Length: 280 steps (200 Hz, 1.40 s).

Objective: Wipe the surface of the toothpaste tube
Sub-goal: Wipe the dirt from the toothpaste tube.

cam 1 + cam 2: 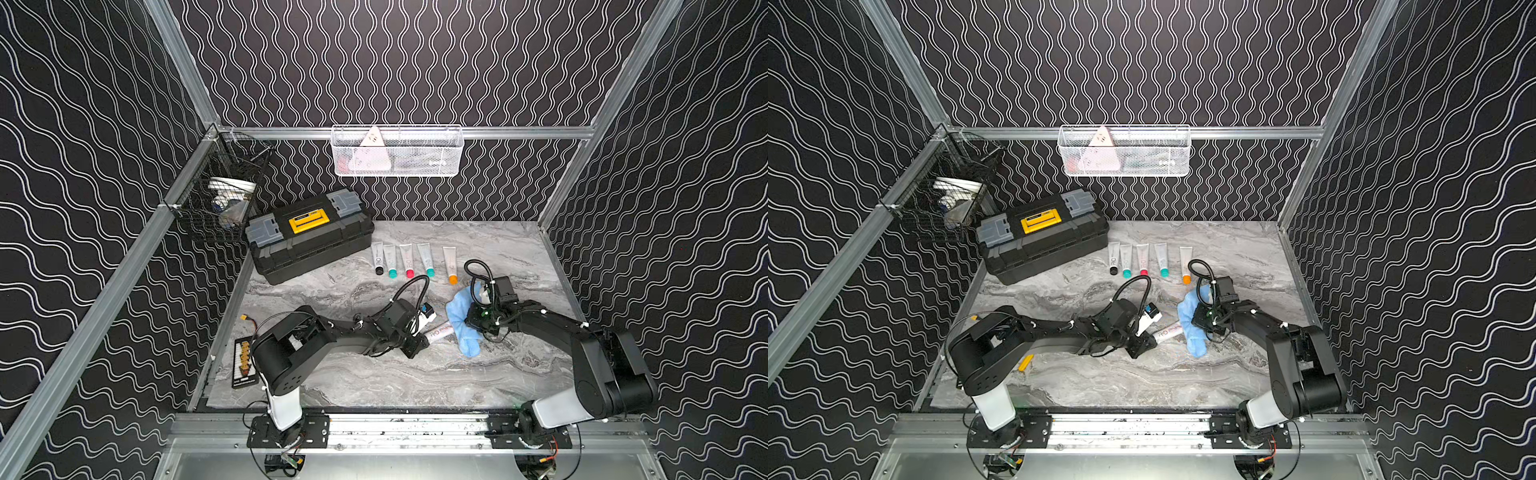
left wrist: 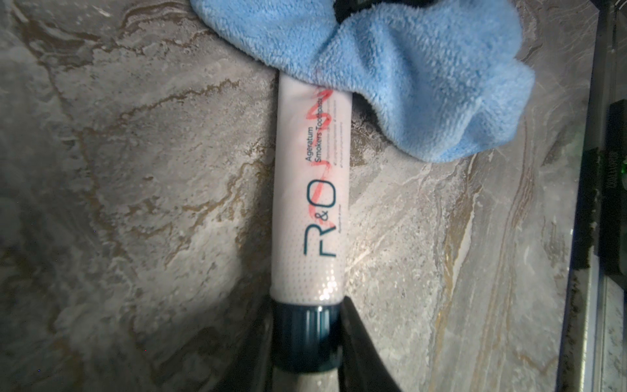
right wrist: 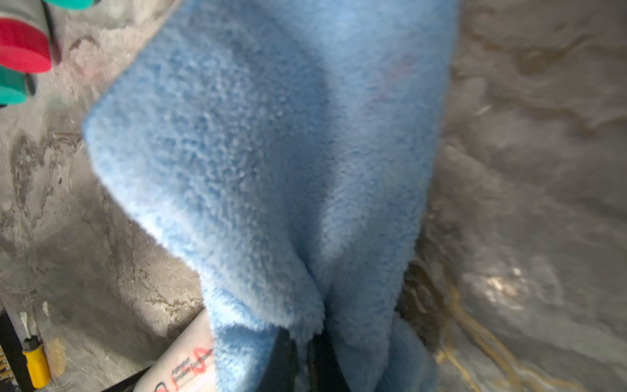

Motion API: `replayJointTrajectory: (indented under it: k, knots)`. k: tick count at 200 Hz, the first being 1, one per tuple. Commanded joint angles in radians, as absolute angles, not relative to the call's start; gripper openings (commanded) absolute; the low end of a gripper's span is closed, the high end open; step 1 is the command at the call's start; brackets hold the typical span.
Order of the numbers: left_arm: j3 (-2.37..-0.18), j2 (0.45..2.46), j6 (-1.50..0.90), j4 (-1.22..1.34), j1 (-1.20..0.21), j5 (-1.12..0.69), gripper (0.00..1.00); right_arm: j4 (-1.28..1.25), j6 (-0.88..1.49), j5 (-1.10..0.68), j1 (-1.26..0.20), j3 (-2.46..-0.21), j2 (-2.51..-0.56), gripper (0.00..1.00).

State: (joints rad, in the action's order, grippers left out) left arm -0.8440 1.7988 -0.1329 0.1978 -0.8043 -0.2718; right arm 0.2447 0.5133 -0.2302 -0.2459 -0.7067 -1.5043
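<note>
I clench the blue cloth (image 1: 463,328) in my right gripper (image 3: 302,342), bunched so a fold drapes the toothpaste tube (image 2: 310,190), which lies flat on the table (image 1: 415,374), nearer me than the toolbox (image 1: 309,235). My left gripper (image 2: 305,325) pinches its dark cap (image 2: 303,339) to steady it. Label: "R&O", "Ageratum Smokers Toothpaste", scribbled red.

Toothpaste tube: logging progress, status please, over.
Left gripper shut on tube, cap end. Right gripper shut on cloth, draped over tube's tail. Red scribble showing; cloth hides its tail end.
</note>
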Motion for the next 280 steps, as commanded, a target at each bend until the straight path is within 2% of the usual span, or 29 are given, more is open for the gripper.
replayJointTrajectory:
  k: [1,86,137,218,253,280]
  knots:
    - [-0.854,1.806,-0.152,0.207,-0.798,-0.236,0.10,0.286,0.532,-0.281,-0.278,-0.704,-1.518,0.00]
    - [-0.847,1.806,-0.163,0.224,-0.786,-0.256,0.10,0.199,0.676,-0.330,-0.488,-0.664,-1.516,0.00]
    - [-0.842,1.805,-0.167,0.230,-0.778,-0.260,0.09,0.124,0.762,-0.364,-0.557,-0.613,-1.473,0.00]
    - [-0.839,1.801,-0.167,0.230,-0.776,-0.262,0.09,0.180,0.717,-0.282,-0.527,-0.626,-1.500,0.00]
    - [-0.838,1.796,-0.164,0.230,-0.776,-0.263,0.09,0.185,0.700,-0.280,-0.460,-0.614,-1.500,0.00]
    - [-0.833,1.793,-0.160,0.235,-0.776,-0.266,0.09,0.186,0.679,-0.277,-0.351,-0.597,-1.478,0.00]
